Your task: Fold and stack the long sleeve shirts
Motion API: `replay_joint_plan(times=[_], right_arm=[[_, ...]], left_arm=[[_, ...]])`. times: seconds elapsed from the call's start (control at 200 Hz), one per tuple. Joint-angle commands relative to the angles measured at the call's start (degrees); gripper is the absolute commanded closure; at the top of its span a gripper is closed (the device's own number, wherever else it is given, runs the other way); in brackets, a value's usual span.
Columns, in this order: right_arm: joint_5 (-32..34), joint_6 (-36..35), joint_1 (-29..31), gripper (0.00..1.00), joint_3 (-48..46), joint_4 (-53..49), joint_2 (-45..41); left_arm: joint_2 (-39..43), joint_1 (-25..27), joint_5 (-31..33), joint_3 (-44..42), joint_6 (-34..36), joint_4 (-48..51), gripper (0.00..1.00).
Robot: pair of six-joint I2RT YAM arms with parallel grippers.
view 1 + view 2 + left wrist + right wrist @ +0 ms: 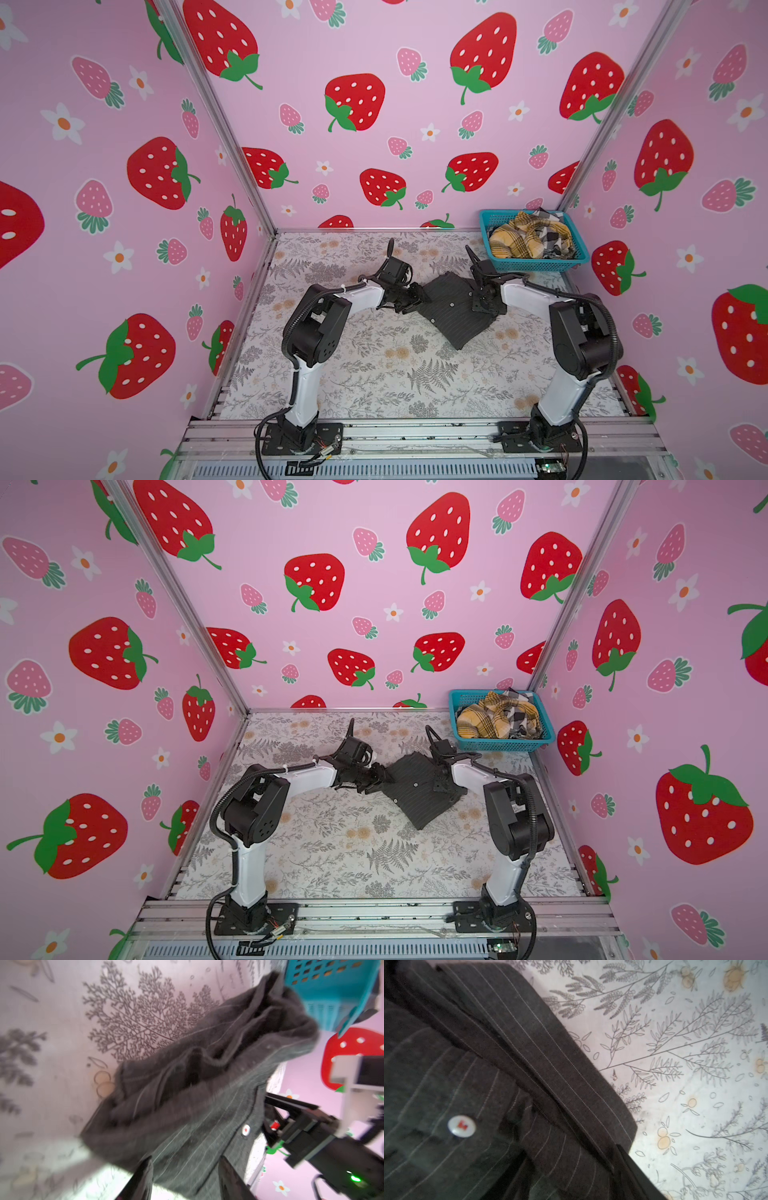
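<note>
A dark charcoal pinstriped shirt (451,316) (417,798) lies folded in a rough diamond on the middle of the table. My left gripper (415,300) (377,782) sits at its left edge. In the left wrist view the left gripper (185,1157) is open, its jaws apart with the cloth's edge between them. My right gripper (484,302) (444,784) rests over the shirt's right side. In the right wrist view the right gripper (570,1149) is open above the pinstriped cloth, near a white button (462,1126). A mustard plaid shirt (515,241) and a black-white check shirt (555,237) lie crumpled in the basket.
A teal mesh basket (536,262) (503,744) stands in the back right corner, close behind the right arm. The table has a floral cover (374,374). Pink strawberry walls close in three sides, and a metal rail (415,432) runs along the front.
</note>
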State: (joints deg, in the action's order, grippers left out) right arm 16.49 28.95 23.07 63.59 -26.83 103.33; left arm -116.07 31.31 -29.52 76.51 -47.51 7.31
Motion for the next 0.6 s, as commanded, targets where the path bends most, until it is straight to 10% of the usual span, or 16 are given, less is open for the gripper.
replay_joint_plan(times=[0.0,0.395,0.595], right_arm=[[1.1,0.5,-2.4,0.44,-1.8,-3.3,1.3],[-12.5,-7.9,-0.8,0.46,-0.4,2.9,2.4],[-13.7,-10.0,4.9,0.48,2.7,2.2,4.1]], left_arm=[[2.2,0.0,4.0,5.4,3.2,7.7,0.39],[-13.2,-2.9,7.3,21.3,11.5,22.6,0.34],[-10.1,-3.0,4.0,14.8,12.2,22.3,0.60]])
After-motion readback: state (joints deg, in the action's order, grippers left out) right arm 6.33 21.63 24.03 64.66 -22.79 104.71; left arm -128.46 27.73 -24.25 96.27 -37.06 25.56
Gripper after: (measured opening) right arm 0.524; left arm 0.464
